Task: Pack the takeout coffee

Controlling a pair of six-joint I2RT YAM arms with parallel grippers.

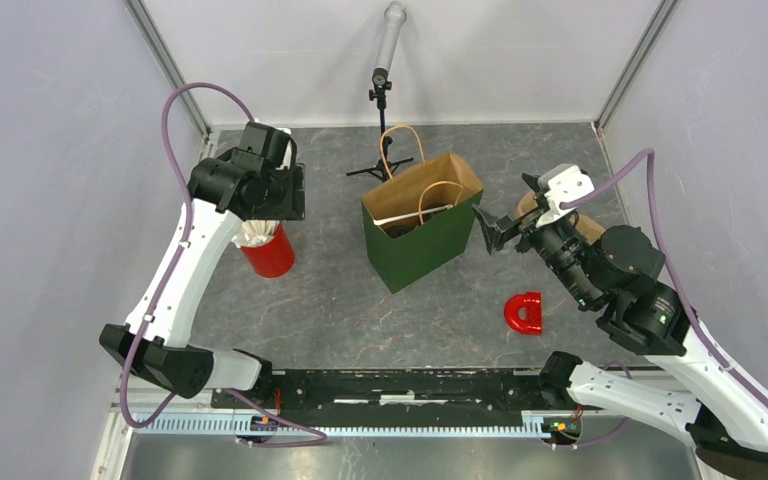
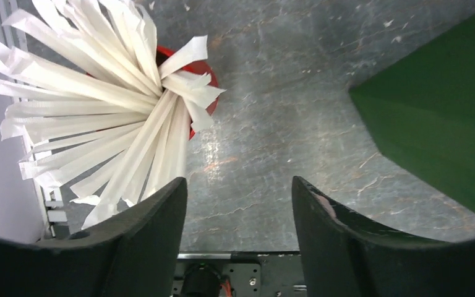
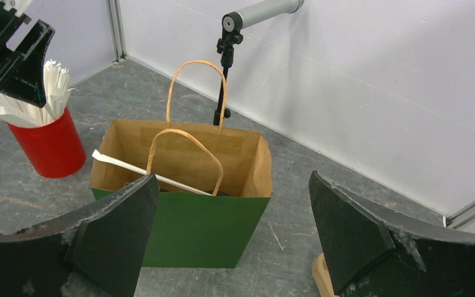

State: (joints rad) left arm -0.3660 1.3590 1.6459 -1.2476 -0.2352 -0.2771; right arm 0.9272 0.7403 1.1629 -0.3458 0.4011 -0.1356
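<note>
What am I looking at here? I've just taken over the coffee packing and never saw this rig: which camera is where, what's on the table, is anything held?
Two white robot arms are bolted at the near edge of a grey table. The wide picture comes from a fixed camera above and behind them. The other two come from cameras on the wrists; the dark shapes at the bottom are each hand's own fingers. The left hand hovers open by a red cup full of white sticks. The right hand, also open, faces the green paper bag, which stands upright and open with one white stick across its mouth. A red U-shaped piece lies on the table near the right arm. Neither hand holds anything, and the dark tops of coffee cups show inside the bag.
</note>
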